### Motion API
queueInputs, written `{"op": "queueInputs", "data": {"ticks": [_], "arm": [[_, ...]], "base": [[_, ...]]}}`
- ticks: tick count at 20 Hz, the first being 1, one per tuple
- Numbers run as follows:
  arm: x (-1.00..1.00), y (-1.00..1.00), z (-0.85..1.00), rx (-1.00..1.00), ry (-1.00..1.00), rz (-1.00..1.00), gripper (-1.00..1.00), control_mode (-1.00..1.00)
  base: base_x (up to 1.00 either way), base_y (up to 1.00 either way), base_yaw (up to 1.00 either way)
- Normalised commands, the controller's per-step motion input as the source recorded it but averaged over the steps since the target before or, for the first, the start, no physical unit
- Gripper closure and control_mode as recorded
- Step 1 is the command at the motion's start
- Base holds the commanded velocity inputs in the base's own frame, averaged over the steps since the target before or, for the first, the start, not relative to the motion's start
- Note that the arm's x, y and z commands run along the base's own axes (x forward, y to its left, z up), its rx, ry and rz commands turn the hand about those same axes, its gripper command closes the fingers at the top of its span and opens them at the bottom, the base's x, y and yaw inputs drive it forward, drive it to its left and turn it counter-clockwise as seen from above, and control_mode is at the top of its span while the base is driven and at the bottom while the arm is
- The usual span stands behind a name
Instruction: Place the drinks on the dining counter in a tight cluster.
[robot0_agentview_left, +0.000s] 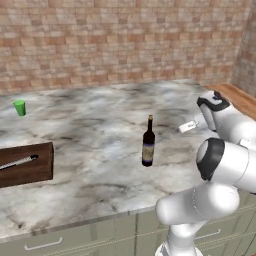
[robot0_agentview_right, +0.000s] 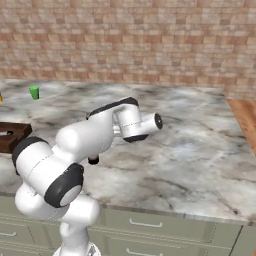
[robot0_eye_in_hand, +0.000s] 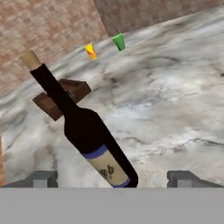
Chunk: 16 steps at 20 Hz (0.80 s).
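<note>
Brick wall behind marble dining counter (robot0_agentview_left: 100, 125). Wine bottle (robot0_agentview_left: 148, 145) stands upright mid-counter, free. My pincer (robot0_eye_in_hand: 113, 178) gapes wide, empty, tips short of the bottle. Other drinks likely outstanding.

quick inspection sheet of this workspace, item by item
surface: marble dining counter, sage-green drawer fronts below
job's things: wine bottle upright on the counter, standing alone
clutter: green cup and yellow cup toward the far wall; brown wooden board carrying a dark-handled utensil
claw: claw open, tips short of the bottle, apart from the glass
cables: nothing seen
surroundings: brick wall behind; wooden counter at right
</note>
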Motion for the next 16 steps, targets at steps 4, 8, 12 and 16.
{"op": "queueInputs", "data": {"ticks": [4, 8, 12, 16], "arm": [[-0.05, -0.03, 0.04, -0.12, 0.27, -0.24, -1.0, -1.0], [-0.79, 0.4, -0.1, -0.17, 0.1, -0.14, -1.0, -1.0], [-0.83, 0.26, -0.03, -0.23, 0.06, -0.17, -1.0, -1.0], [-0.63, 0.17, 0.38, -0.26, 0.0, -0.19, -1.0, -1.0]], "base": [[0.0, 0.0, 0.0], [0.0, 0.0, 0.0], [0.0, 0.0, 0.0], [0.0, 0.0, 0.0]]}}
